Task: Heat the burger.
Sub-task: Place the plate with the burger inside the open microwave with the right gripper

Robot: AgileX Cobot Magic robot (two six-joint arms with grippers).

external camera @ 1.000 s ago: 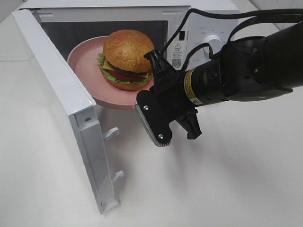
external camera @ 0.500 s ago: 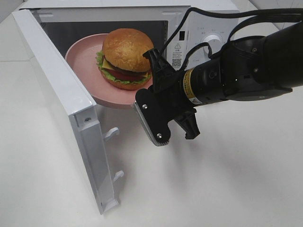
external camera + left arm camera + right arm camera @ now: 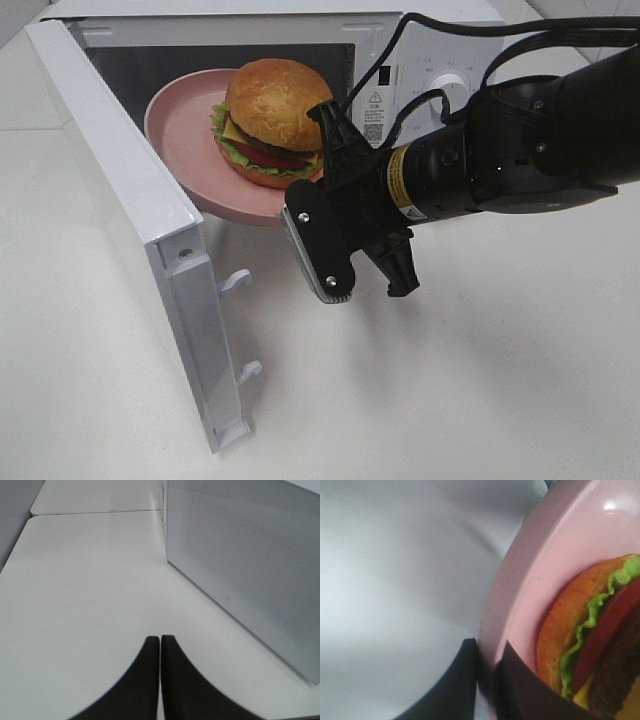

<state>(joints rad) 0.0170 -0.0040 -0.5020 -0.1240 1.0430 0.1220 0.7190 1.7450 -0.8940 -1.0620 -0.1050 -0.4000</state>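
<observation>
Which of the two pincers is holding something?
The right pincer: its jaws are shut on the rim of the plate that carries the burger. The left pincer is shut on nothing.

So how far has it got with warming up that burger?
Done: the microwave has its door open. In hand: the jaws of the right arm are shut on the rim of the pink plate, holding the burger at the opening, seemingly not set down yet. Left: set it inside, let go, shut the door, start the heat.
</observation>
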